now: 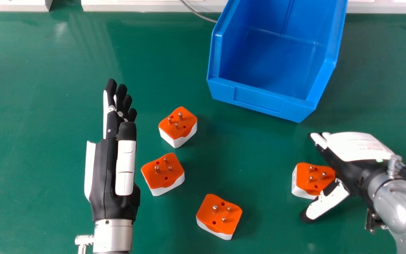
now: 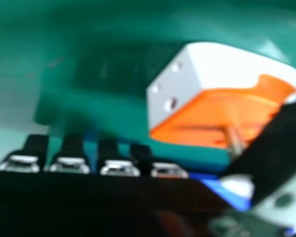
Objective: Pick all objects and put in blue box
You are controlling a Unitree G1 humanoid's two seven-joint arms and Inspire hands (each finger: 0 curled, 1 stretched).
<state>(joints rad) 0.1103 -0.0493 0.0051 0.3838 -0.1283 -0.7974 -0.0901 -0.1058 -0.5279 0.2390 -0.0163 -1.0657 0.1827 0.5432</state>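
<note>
In the head view my right hand (image 1: 356, 158) is over the right side of the table, open, its thumb spread toward the near side. One orange-and-white block (image 1: 312, 180) with metal pins sits between thumb and fingers; the same block (image 2: 187, 98) appears close up in the right hand view, beside the thumb of my right hand (image 2: 281, 148). My left hand (image 1: 113, 169) is open, fingers straight, left of the other blocks. Those are an upper block (image 1: 178, 123), a middle block (image 1: 162, 173) and a nearer block (image 1: 219, 215). The blue box (image 1: 259, 100) stands at the back, its visible floor bare.
The green table (image 1: 41, 106) extends around the blocks and box. A grey cable (image 1: 197, 13) runs to the box's left side. A white ledge (image 1: 136, 6) lines the table's far edge.
</note>
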